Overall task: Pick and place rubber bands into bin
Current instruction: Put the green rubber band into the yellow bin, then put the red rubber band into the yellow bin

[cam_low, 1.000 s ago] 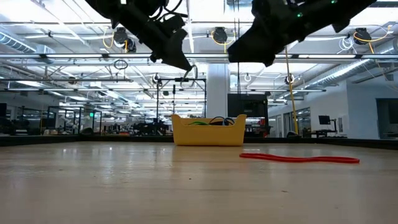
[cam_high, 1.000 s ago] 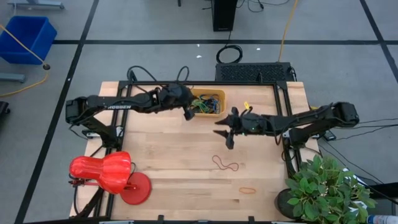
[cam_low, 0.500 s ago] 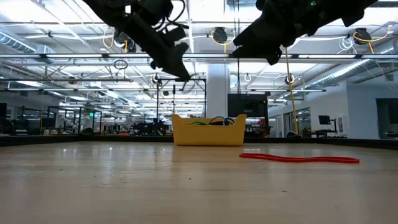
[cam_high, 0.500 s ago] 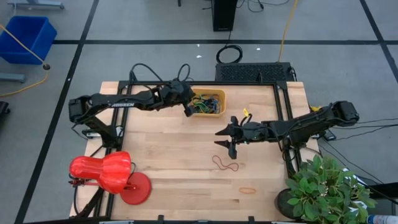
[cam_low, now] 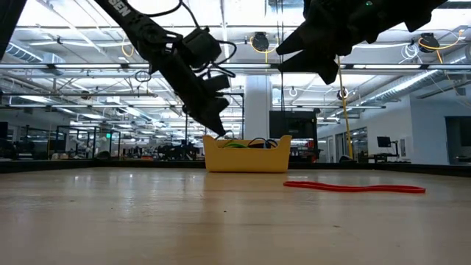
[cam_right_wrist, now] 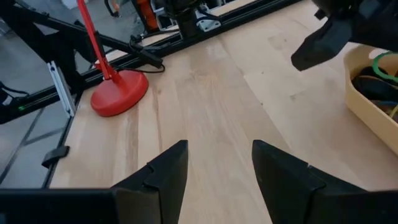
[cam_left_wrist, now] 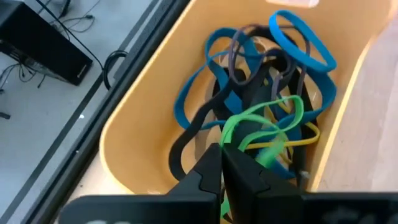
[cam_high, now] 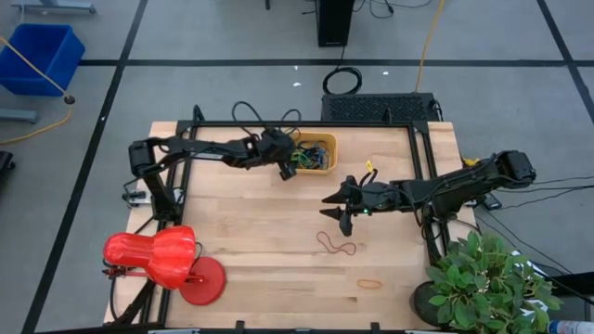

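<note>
Fingers [cam_left_wrist: 221, 163] of the left arm pressed together on a thin green rubber band [cam_left_wrist: 261, 124] over the shallow orange-yellow plastic bin [cam_high: 314, 154]; right fingers [cam_right_wrist: 280, 171] spread above the desk [cam_high: 260, 232], nearer the red loop [cam_high: 337, 245].

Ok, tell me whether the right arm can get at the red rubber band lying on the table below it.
Probably yes. The right gripper hangs open above bare wood, and the red rubber band lies flat just off to its side, apart from everything else. The left gripper is away at the bin.
</note>
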